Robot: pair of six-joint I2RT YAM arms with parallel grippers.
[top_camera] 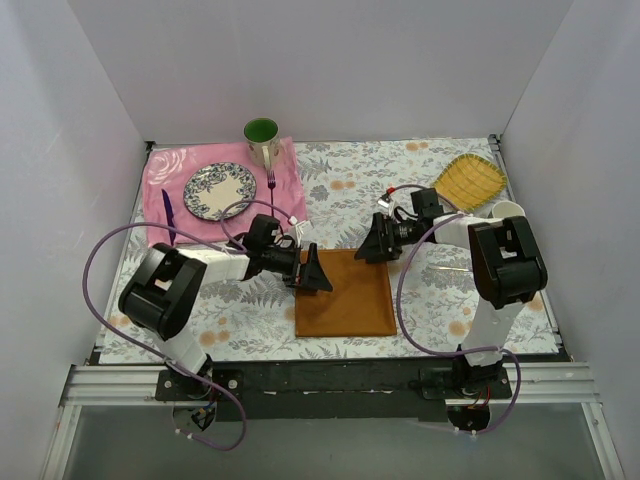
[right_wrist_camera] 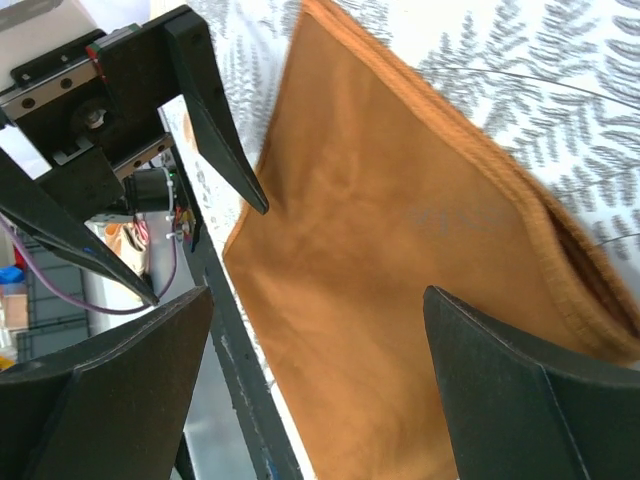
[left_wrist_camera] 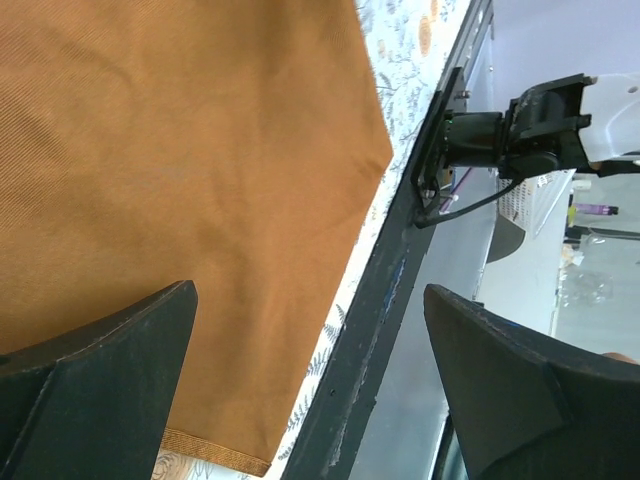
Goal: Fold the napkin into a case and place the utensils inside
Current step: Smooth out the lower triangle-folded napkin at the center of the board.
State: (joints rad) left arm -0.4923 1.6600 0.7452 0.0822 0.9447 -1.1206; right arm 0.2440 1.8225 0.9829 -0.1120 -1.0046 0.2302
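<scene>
Napkin (top_camera: 343,292), rust-orange and smooth, lies flat on the fern-print tablecloth (top_camera: 440,300), directly beneath and just ahead of both tools. The left gripper (top_camera: 314,280) hangs over the cloth's far-left corner with its two black fingers spread wide apart and nothing between them. In its wrist view the orange fabric fills the space under the left-hand finger, and the table's dark front rail runs below the other. The right gripper (top_camera: 378,255) stands over the far-right corner, jaws likewise fully parted and empty. From its own camera the napkin stretches out between and beyond the fingers, and the hemmed edge beside the right-hand finger shows two layers, one upon the other. Neither tool's fingertips touch the fabric. A purple fork (top_camera: 271,190) rests well behind the left gripper on a pink cloth (top_camera: 165,170), beside a patterned plate (top_camera: 219,190) and a green cup (top_camera: 262,135).
</scene>
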